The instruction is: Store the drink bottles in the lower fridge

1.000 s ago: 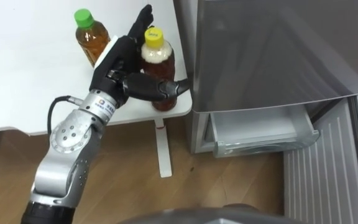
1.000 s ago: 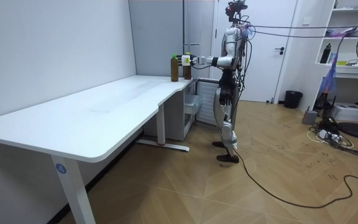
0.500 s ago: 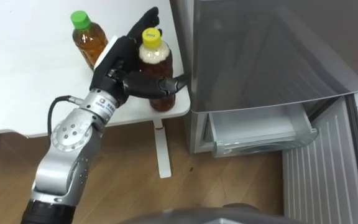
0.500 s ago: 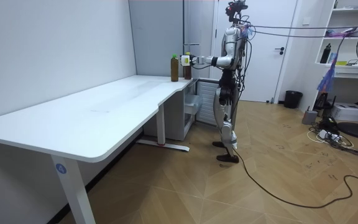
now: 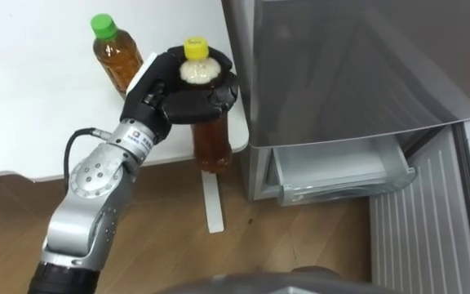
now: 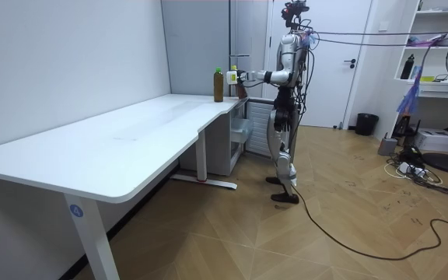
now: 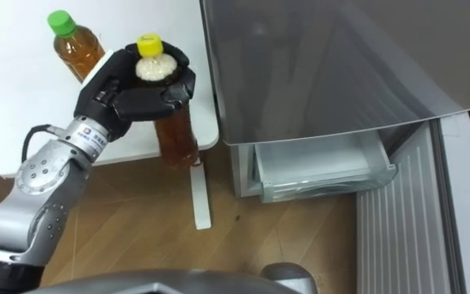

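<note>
My left hand (image 5: 188, 96) is shut on the yellow-capped tea bottle (image 5: 210, 139), fingers and thumb curled round its shoulder just under the cap. The bottle hangs tilted at the table's corner, with its base past the table edge and above the floor. A second tea bottle with a green cap (image 5: 114, 57) stands on the white table (image 5: 39, 98) to the left of the hand. In the room view I stand at the table's far corner beside the fridge, with my left arm stretched out to the bottles (image 6: 234, 78).
The grey fridge (image 5: 341, 65) stands right of the table corner. Its lower compartment is open, with a clear drawer (image 5: 341, 171) pulled out and the door's inner side (image 5: 431, 220) at the right. The table's white leg (image 5: 211, 204) stands below the bottle, on wooden floor.
My left hand's straight fingers have curled round the yellow-capped bottle. The bottle has come off the table corner toward me.
</note>
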Robot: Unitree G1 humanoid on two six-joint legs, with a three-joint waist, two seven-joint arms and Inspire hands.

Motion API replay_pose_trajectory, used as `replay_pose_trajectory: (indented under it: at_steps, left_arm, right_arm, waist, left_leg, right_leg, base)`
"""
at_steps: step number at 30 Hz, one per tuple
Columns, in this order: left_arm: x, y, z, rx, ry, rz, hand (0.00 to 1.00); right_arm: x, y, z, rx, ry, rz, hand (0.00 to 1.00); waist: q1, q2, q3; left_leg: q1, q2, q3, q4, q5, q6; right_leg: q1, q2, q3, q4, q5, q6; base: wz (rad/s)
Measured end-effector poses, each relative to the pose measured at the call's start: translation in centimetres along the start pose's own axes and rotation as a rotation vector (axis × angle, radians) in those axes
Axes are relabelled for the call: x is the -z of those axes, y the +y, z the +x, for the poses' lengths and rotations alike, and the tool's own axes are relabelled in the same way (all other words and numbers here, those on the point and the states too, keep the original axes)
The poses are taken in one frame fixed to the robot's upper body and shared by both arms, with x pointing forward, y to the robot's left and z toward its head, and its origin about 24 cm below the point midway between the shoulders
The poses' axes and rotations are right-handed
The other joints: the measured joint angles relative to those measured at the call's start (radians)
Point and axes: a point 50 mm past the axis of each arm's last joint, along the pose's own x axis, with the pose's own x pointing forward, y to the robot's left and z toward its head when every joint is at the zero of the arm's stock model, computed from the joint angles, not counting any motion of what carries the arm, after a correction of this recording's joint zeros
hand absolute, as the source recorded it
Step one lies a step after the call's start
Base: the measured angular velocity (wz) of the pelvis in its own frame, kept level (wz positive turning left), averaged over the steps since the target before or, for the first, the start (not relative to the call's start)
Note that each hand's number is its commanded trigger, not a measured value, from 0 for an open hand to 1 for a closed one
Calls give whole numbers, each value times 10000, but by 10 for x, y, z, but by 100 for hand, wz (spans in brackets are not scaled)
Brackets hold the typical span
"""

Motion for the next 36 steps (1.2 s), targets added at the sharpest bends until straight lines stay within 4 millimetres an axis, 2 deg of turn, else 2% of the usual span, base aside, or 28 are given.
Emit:
replay_pose_trajectory:
  at_steps: [5, 8, 14, 23, 32, 36]
  left_arm:
    - [8, 2, 0, -162, 449, -98, 100]
    - [8, 2, 0, -179, 475, -16, 100]
    - [9, 2, 0, -261, 642, 458, 100]
    - [9, 1, 1, -320, 574, 324, 100]
    - [-4, -3, 2, -241, -301, 127, 100]
    - [-6, -5, 2, -110, -503, 108, 100]
  right_arm:
    - [-3, -1, 0, 42, -82, -21, 0]
    - [-3, -1, 0, 49, -56, -66, 0]
    - [-14, -6, -1, 200, -250, -335, 0]
    - [-34, -14, -5, 583, -849, -540, 0]
    - [-59, -19, -9, 1366, -1901, -927, 0]
    - [-67, -20, -11, 1525, -2311, -1248, 0]
  waist:
    - [23, -153, 81]
    - [33, -224, 40]
    - [119, -194, 11]
    - [276, -161, 4]
    - [862, -174, 10]
    - [943, -222, 6]
  left_leg:
    - [-64, -12, -14, 0, 0, 0]
    - [-107, -8, -18, 4, 0, 0]
    - [-110, 28, -8, 9, 0, 0]
    - [-102, 45, -28, 8, 2, -3]
    - [-287, 30, -169, 120, 9, -15]
    - [-330, 35, -350, 117, 34, -55]
  right_leg:
    - [-6, 11, -17, -12, 10, -13]
    - [-10, 10, -28, -52, 10, -12]
    - [-3, -1, -121, -57, 12, -11]
    - [32, -27, -284, -47, 28, -33]
    - [-1, -67, -469, -97, 71, -56]
    - [40, -49, -585, -235, 122, -64]
  base:
    - [0]
    - [0]
    - [0]
    - [3]
    - [5]
    - [12]
